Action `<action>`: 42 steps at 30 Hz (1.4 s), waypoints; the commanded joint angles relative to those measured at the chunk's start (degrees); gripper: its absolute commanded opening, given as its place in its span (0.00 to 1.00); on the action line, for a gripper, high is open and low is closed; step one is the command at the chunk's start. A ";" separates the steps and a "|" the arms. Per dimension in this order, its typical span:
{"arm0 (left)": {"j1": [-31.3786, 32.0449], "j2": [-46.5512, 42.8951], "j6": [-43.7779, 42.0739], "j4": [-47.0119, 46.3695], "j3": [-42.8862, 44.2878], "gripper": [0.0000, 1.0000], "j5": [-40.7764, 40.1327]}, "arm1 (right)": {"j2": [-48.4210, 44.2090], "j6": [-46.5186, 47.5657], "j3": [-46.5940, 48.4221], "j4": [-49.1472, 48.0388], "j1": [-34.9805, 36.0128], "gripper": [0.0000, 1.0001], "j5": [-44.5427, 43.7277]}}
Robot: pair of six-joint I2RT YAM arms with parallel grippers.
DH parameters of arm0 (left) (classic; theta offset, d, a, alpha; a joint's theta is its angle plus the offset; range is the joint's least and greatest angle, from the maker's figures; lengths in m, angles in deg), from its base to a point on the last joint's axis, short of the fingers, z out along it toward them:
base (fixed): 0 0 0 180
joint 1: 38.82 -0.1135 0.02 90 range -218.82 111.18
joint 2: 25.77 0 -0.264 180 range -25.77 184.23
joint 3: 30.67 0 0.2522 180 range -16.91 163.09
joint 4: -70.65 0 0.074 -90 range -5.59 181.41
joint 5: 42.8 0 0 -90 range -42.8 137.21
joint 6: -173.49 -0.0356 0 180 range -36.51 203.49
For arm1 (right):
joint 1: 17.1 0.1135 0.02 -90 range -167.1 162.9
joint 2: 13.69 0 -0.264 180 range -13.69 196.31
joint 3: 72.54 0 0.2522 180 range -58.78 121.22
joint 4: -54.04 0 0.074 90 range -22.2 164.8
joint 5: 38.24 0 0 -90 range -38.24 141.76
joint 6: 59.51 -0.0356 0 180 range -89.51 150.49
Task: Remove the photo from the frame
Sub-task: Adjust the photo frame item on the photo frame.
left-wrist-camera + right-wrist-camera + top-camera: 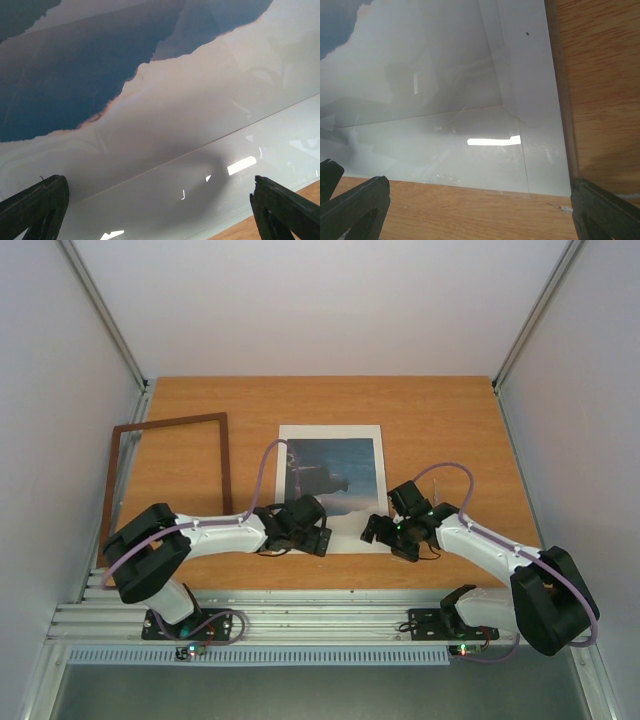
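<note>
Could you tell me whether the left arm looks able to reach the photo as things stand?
Probably yes: the left gripper hangs open close above the photo; only a glossy clear sheet may cover it.
</note>
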 commanded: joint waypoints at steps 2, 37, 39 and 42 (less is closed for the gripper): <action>0.17 2.72 2.47 -1.28 -1.41 1.00 5.26 | -0.71 -0.44 1.19 -2.68 0.10 0.98 1.98; 11.68 -4.45 -9.61 -17.27 -5.95 0.99 -12.67 | -7.53 -2.40 -1.85 -12.19 0.01 0.99 8.08; 13.00 -3.92 -11.44 -20.59 -6.15 0.99 -14.58 | -7.82 -2.63 -1.48 -11.94 0.01 0.98 8.22; 13.75 -2.62 -13.47 -23.87 -6.44 1.00 -16.71 | -7.70 -3.06 -1.02 -11.90 0.01 0.99 8.78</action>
